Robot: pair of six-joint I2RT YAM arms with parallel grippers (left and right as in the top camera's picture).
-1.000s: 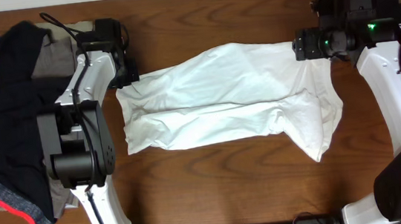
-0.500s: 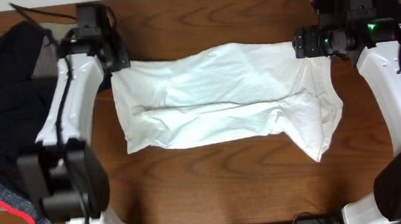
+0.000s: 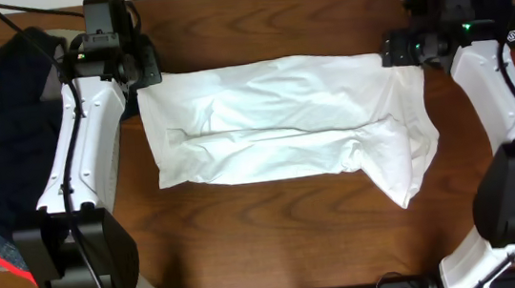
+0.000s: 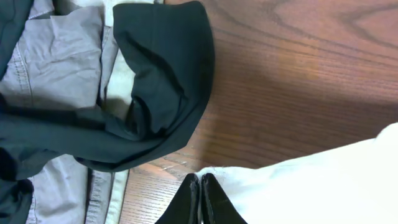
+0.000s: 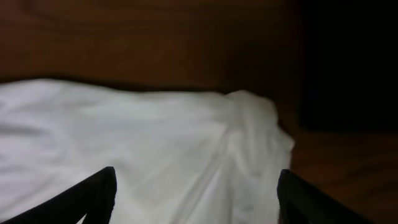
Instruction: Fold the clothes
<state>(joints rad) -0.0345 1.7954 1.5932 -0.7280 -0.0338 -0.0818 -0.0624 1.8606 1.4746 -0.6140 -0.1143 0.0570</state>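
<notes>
I've drawn my left pincer (image 4: 200, 182) back toward the worktop's far edge, dragging a corner of the white garment (image 3: 274, 113) along; its top edge lies straighter.

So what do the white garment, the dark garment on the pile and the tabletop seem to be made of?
The white garment looks like thin matte fabric, probably cotton, creasing softly. The dark garment is smooth matte cloth draping in rolled folds; fibre unclear. The table shows brown grain with slight sheen: wood or wood-look laminate.
</notes>
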